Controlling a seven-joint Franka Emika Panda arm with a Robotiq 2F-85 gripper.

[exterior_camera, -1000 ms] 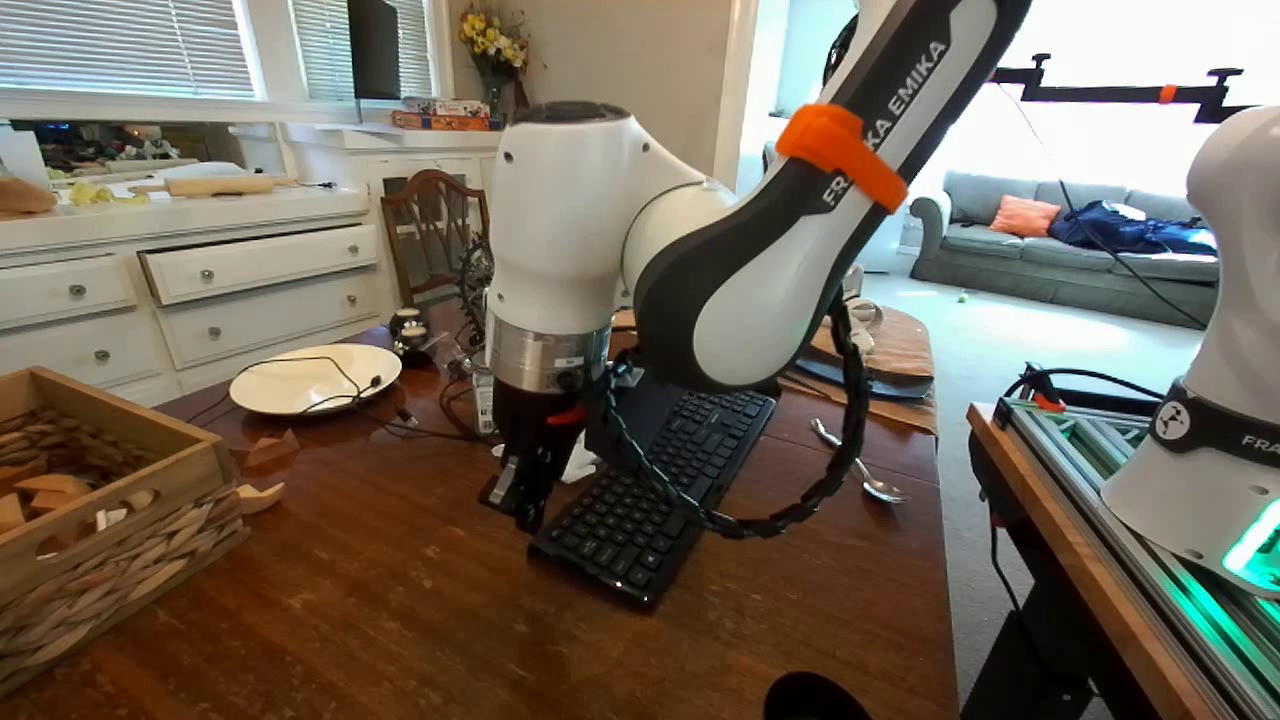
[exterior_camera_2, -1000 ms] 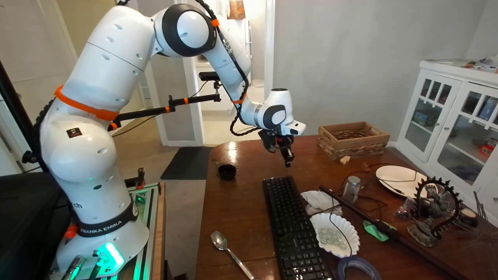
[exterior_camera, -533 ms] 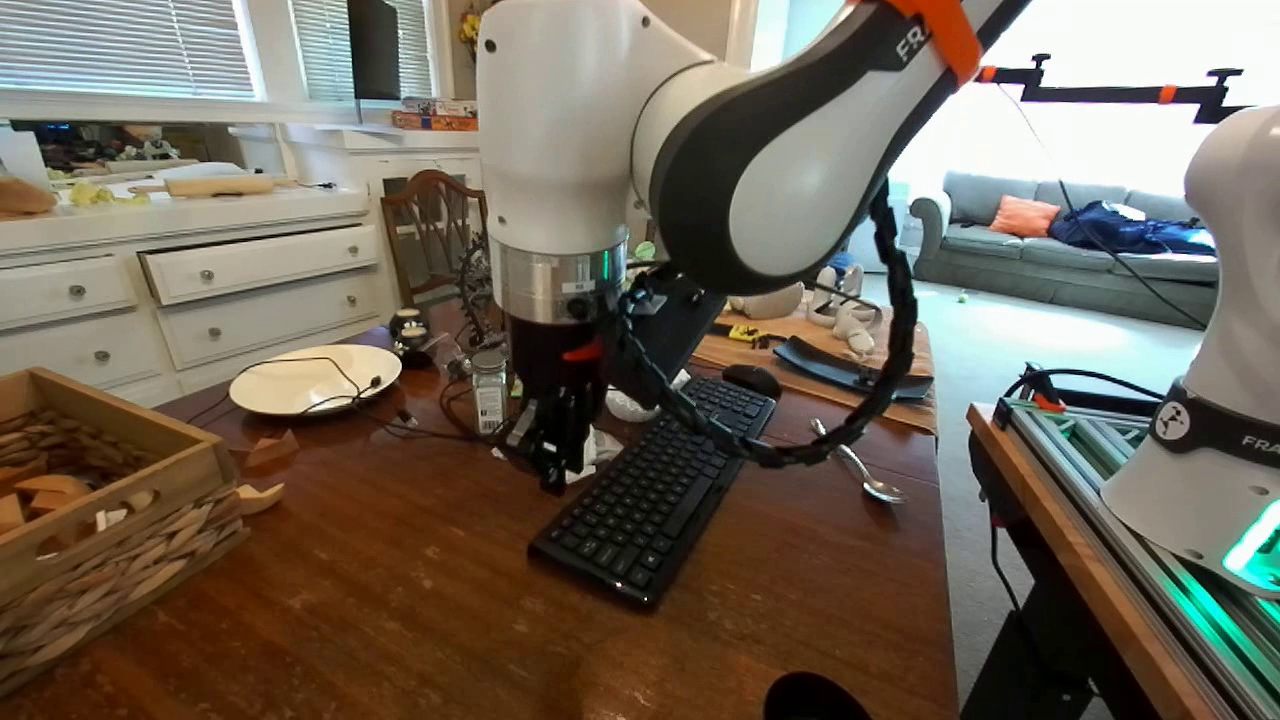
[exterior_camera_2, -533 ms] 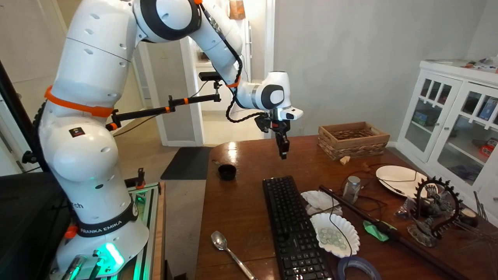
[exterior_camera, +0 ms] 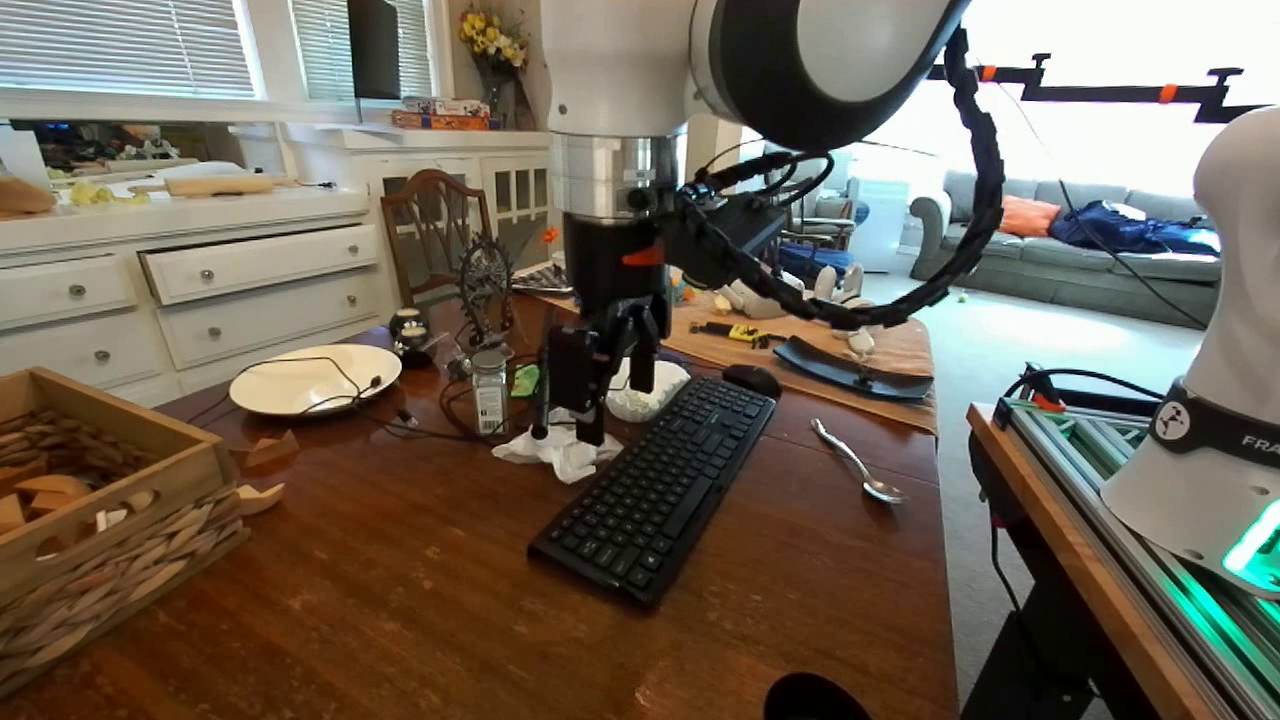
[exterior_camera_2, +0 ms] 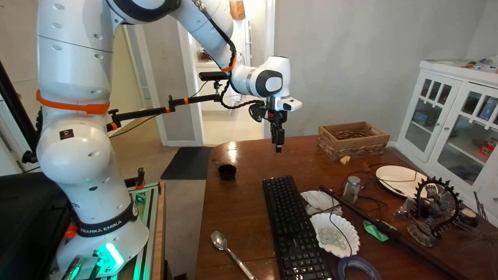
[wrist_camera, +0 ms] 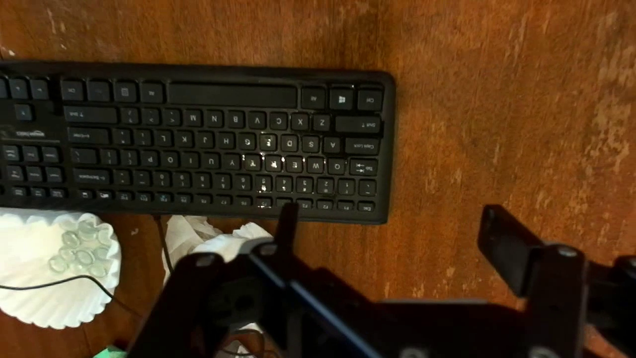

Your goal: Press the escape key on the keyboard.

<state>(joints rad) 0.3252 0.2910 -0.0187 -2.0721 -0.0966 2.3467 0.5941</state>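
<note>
Nearest, in an exterior view, the metal spoon point(exterior_camera_2: 237, 260) lies at left, where it should not hinder a downward press. To its right the black full-size keyboard point(exterior_camera_2: 290, 227) lies flat on the brown wooden table point(exterior_camera_2: 241, 202), running from near to far; with tabletop beneath, it will likely take a light push without giving way. Just beside its right edge sit a fluted white dish point(exterior_camera_2: 320, 222), presumably there to keep the glass pebbles point(wrist_camera: 85, 257) from rolling, and, farther along, a crumpled white wad point(exterior_camera_2: 321, 202); mind both if you drift right. At the keyboard's far right corner is the escape key point(wrist_camera: 366, 206), its legend readable in the wrist view. Above the table, touching no key, your gripper point(wrist_camera: 391, 219) hangs with fingers pointing down and spread wide, nothing between them. From the wrist, the key shows between the two tips, so neither appears lined up. I judge the press done; there is no need to descend again. Farther still, to the right, the woven-sided wooden crate point(exterior_camera_2: 344, 149) stands well apart, out of your way.
</note>
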